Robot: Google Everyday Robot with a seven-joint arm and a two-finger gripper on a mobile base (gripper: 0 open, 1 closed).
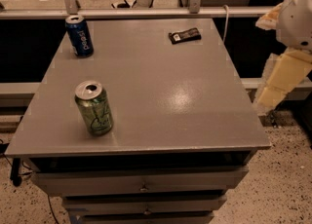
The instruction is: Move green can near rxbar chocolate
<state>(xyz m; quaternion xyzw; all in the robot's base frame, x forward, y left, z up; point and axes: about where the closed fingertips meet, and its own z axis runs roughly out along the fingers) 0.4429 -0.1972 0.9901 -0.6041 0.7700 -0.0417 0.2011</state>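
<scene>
A grey cabinet top filled the view, seen from above and in front, with a stack of shallow drawers below its nearest edge.

Nearest the viewer, the green can stood upright close to the front left corner. Its silver top faced up and nothing touched it.

Further back, at the right edge of the view, the robot's pale gripper hung beyond the table's right side, well apart from every object. It was not holding the can; it was wide open. From the gripper, the green can lay far to the left and somewhat nearer the front, with the whole width of the table between them.

At the far left corner stood a dark blue can. At the far edge, right of centre, the rxbar chocolate lay flat, its long axis running roughly left to right.

The bar probably sat closer to the gripper than the can did. Any carry would likely run diagonally, from front left to far right.
</scene>
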